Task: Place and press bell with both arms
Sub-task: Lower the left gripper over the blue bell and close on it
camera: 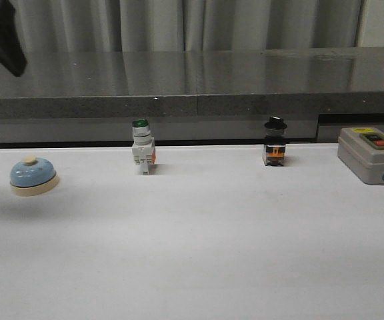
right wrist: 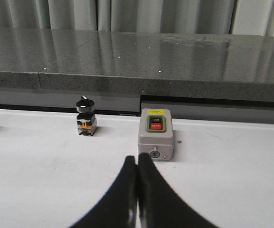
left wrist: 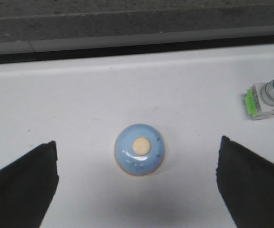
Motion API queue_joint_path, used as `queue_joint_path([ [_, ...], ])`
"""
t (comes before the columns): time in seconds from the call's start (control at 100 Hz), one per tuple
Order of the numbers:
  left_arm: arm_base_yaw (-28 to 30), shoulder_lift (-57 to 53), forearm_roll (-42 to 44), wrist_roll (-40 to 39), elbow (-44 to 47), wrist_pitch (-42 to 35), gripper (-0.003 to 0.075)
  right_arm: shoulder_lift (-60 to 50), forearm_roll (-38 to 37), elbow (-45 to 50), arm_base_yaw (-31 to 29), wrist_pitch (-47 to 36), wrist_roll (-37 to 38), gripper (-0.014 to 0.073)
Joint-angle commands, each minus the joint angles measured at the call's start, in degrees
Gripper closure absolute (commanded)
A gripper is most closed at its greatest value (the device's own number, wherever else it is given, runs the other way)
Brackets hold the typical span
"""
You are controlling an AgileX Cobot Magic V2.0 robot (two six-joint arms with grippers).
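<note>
Soft, even light falls from above on all 3 views. The white tabletop reads bright and nearly featureless, washed out toward its near edge. The dark counter behind it shows pale streaked reflections of the curtain. The bell throws a faint, diffuse shadow on the tabletop near its left edge; in the left wrist view it carries small glints. All 3 pictures are slightly soft and grainy, the wrist-view fingers blurred, featureless black.
</note>
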Motion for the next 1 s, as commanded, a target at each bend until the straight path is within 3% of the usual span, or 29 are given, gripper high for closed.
queue_joint_path([
  [0.0, -0.7, 2.4, 0.1, 0.1, -4.6, -2.3, 0.0078, -1.1, -0.5, -0.8, 0.2, -4.7, -0.3, 0.0653],
  [0.44, -0.8, 15.5, -0.4, 0.1, -8.4, -1.0, 0.0078, -1.1, -0.5, -0.8, 0.2, -4.7, -0.3, 0.0653],
  [0.99, -2.8, 20.5, -0.3, 0.1, -8.4, -0.5, 0.0078, -1.1, -0.5, -0.8, 0.2, -4.7, -0.3, 0.0653],
])
